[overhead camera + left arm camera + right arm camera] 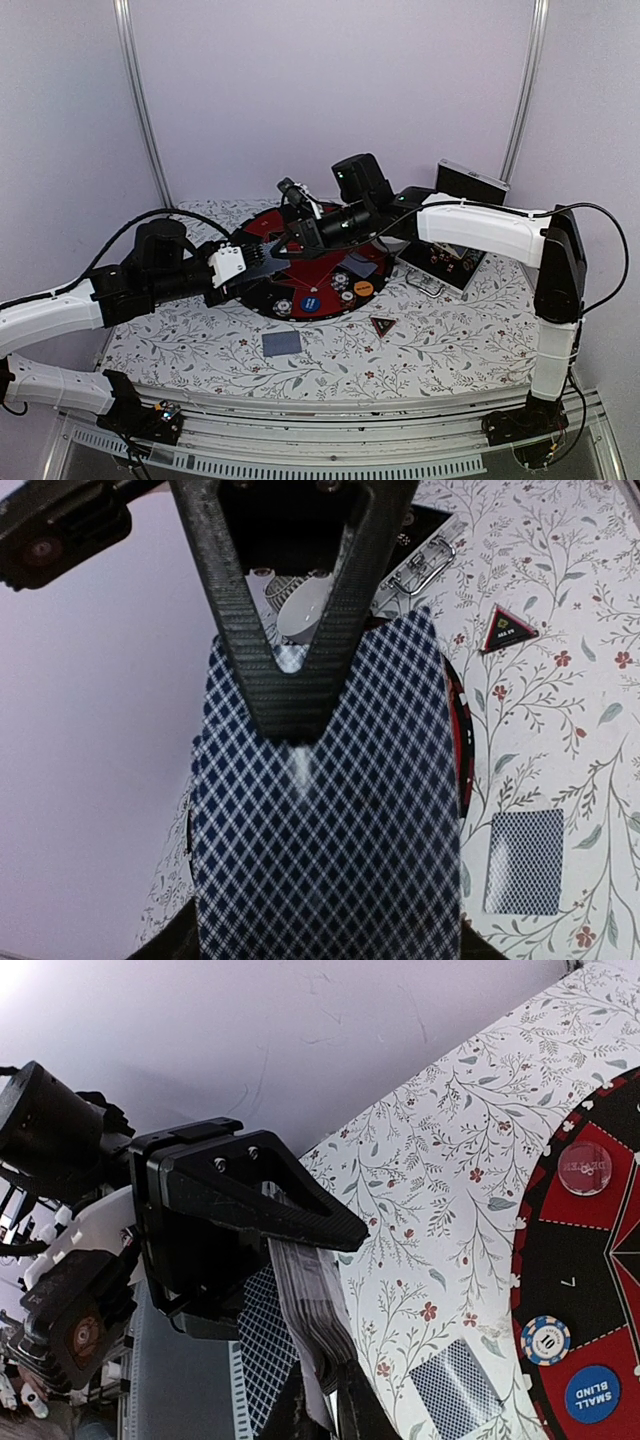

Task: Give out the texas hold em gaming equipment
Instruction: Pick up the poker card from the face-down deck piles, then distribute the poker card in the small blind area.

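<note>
Right wrist view: dealing step, card pick in hand. Left jaws clamp the deck (312, 1305) edge-on, in the air over the left side of the round red-black mat (590, 1260). Right jaws look nipped on a card edge at the deck's lower end; can't tell if it's a single card. One card (455, 1385) lies face-down on the bench (460, 320) just outside the mat. A chip (545, 1340) and a blue disc (592, 1393) sit on the mat, the triangular marker (383, 325) beside it. Next, I'd say: slide that card clear without dragging its neighbours, then lay it at another seat.
</note>
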`<control>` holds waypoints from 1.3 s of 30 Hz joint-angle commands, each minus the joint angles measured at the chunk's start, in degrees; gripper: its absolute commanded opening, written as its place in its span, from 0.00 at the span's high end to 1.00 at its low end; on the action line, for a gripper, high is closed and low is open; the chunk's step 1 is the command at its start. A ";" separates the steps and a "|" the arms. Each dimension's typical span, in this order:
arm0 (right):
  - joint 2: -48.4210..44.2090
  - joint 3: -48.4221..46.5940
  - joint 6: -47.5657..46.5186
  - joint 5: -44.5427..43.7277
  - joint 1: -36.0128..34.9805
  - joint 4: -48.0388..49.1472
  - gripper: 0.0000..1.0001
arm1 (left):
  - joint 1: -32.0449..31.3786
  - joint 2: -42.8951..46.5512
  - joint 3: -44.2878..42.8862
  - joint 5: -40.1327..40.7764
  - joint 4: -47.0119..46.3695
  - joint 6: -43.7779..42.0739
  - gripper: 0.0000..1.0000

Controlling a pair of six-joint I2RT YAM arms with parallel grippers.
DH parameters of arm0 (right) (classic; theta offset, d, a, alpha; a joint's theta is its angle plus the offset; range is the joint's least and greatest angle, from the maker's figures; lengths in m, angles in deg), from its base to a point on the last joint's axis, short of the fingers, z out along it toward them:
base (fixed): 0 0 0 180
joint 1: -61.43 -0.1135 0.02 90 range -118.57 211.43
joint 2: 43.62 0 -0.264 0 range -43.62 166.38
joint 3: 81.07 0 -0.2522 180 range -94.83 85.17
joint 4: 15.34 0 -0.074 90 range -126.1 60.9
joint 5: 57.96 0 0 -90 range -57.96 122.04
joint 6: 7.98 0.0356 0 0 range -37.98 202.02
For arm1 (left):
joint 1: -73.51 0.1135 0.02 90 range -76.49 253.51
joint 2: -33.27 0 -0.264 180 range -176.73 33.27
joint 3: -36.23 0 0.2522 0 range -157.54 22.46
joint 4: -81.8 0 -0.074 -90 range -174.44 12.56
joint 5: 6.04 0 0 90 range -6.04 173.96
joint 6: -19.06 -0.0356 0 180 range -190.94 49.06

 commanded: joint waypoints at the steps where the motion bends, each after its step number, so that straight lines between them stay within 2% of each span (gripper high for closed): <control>1: -2.49 -0.53 -1.25 -3.29 0.36 -3.11 0.92 | 0.17 0.95 0.24 -0.56 -2.30 -0.24 0.46; 12: -5.33 -1.40 -4.18 -7.66 0.42 -8.45 0.97 | 0.15 0.80 0.24 -0.46 -2.20 -0.24 0.46; 19: -10.14 -1.07 -4.78 -6.75 2.85 -9.08 0.98 | 0.18 0.94 0.24 -0.38 -2.21 -0.33 0.46; 22: -14.31 1.99 -3.15 -5.58 5.49 -5.95 0.98 | 0.15 0.94 0.22 -0.42 -2.31 -0.31 0.47; 27: -20.43 11.18 4.11 -2.31 9.06 4.61 0.98 | 0.15 0.96 0.21 -0.38 -2.24 -0.24 0.47; 29: -21.14 13.88 6.16 -4.10 9.33 6.46 0.98 | 0.16 0.96 0.15 -0.41 -2.20 -0.24 0.47; 32: -19.18 18.48 9.97 -8.54 9.34 7.12 0.98 | 0.15 1.15 0.13 -0.35 -2.29 -0.15 0.47; 36: -12.11 25.21 17.10 -5.16 6.27 14.73 0.98 | 0.17 1.65 0.19 -0.29 -2.39 -0.15 0.47; 39: -4.12 24.87 21.19 -2.40 1.25 19.26 0.98 | 0.15 1.62 0.23 -0.35 -2.47 -0.16 0.46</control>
